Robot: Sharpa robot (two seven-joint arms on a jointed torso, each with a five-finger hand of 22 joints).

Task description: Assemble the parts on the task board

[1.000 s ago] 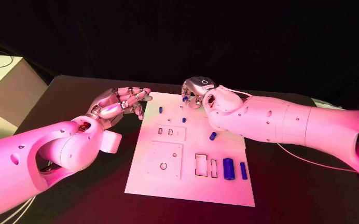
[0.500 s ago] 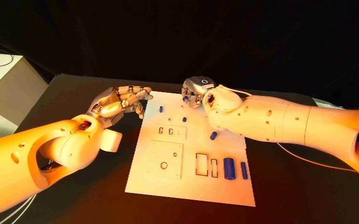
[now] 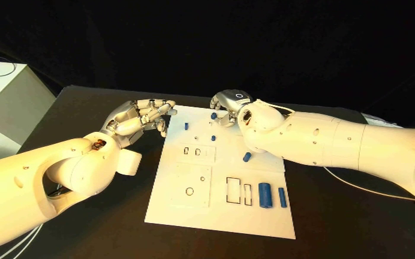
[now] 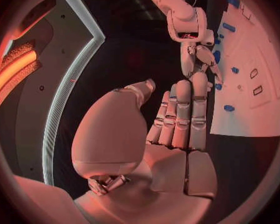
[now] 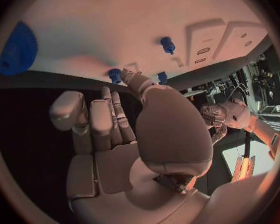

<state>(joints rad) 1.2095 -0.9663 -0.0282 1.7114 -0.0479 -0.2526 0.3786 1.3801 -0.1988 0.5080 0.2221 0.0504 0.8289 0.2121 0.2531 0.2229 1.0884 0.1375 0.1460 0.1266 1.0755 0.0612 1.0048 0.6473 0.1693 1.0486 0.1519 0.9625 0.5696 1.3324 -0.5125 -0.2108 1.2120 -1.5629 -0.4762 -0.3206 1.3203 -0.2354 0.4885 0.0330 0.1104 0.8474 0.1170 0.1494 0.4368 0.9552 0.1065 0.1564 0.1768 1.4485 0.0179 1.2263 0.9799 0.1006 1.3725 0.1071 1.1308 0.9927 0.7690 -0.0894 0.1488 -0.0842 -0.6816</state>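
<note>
1. Our right hand (image 3: 226,107) is at the task board's (image 3: 173,205) far edge beside a blue peg (image 3: 213,115); its fingers look loosely apart, apparently holding nothing.
2. Our left hand (image 3: 141,117) is off the board's far left corner, fingers straight, together, empty.

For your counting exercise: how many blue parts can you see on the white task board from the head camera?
6: two by the far edge, one in front of them, one mid-right, two side by side near the right. The right hand may hide more.

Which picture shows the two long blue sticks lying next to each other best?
The head view. There the two long blue parts lie plainly side by side near the task board's near right corner, with nothing in front. The left wrist view catches blue pieces at the board's edge, too small to tell apart. The right wrist view shows other blue parts.
</note>
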